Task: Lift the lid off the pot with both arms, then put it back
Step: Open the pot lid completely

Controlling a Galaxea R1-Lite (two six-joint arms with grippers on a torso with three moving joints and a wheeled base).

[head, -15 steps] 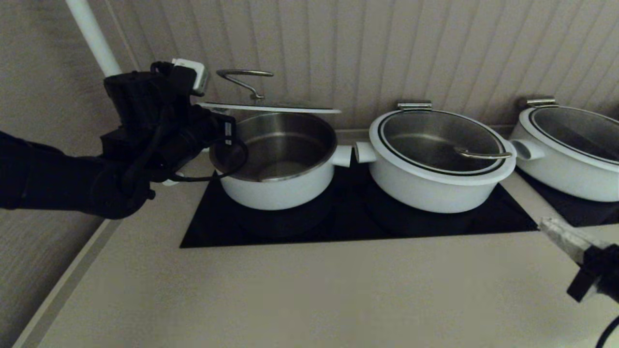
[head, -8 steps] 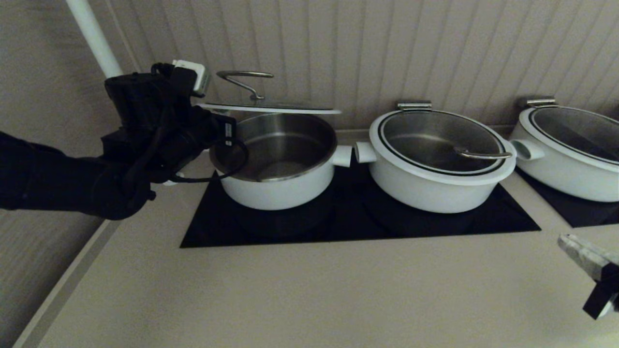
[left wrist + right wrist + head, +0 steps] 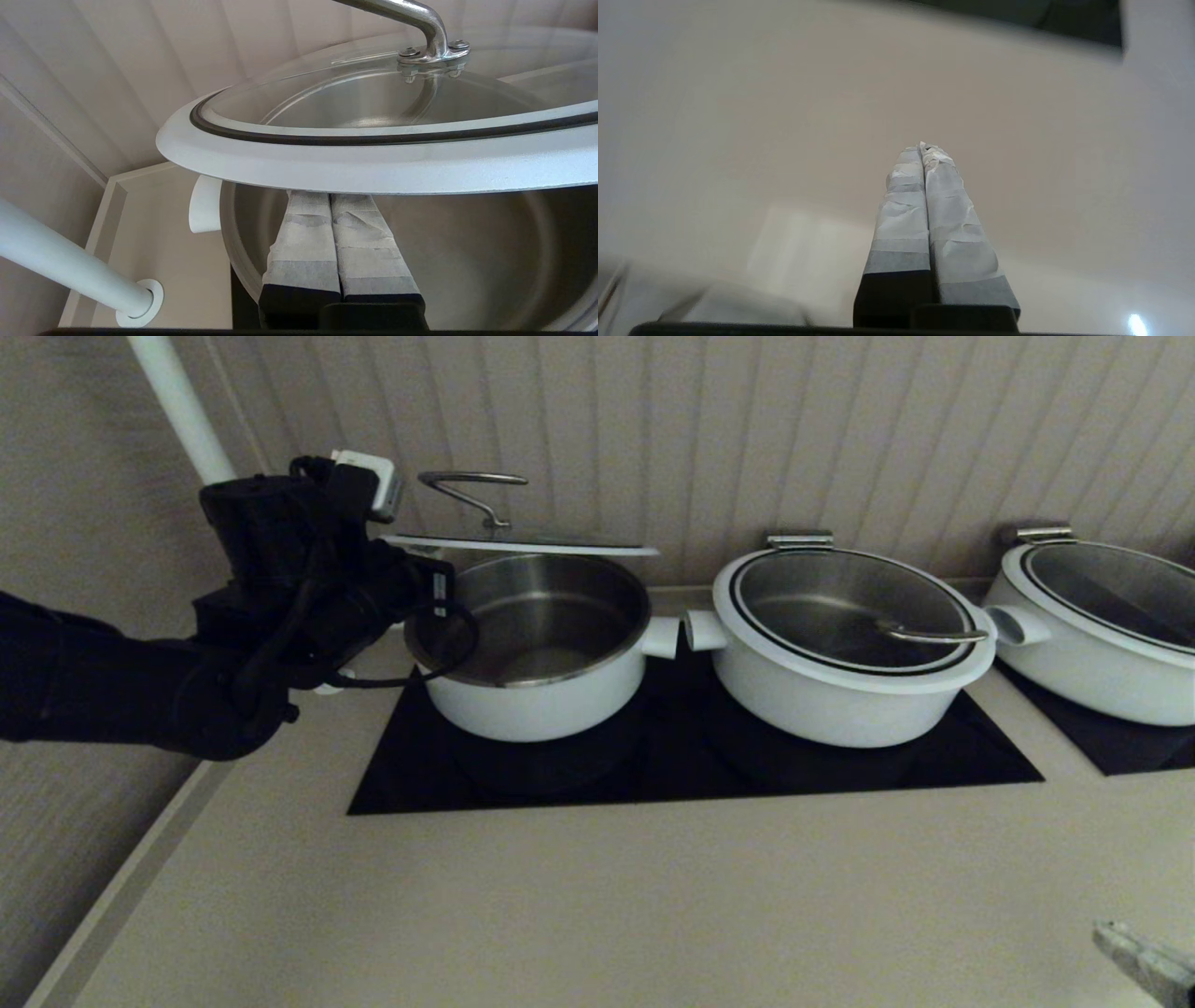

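Observation:
The lid [image 3: 518, 543], glass with a white ring and a looped steel handle [image 3: 471, 485], hangs raised and about level above the open pot [image 3: 537, 653] at the left of the black cooktop. My left gripper [image 3: 331, 193] is shut. Its two fingers lie side by side under the lid's white ring [image 3: 373, 163] above the pot's steel inside [image 3: 467, 252], and the lid's left edge rests on them. My right gripper [image 3: 1144, 957] is low at the front right, far from the lid, shut and empty above the counter in the right wrist view [image 3: 922, 147].
Two other white pots with their lids on stand to the right [image 3: 845, 635] and far right [image 3: 1102, 616]. The black cooktop [image 3: 691, 775] is set in a beige counter [image 3: 597, 905]. A white pipe [image 3: 177, 401] rises at the back left by the panelled wall.
My right gripper has drawn back and down to the front right corner of the head view. The left arm and the raised lid have not moved.

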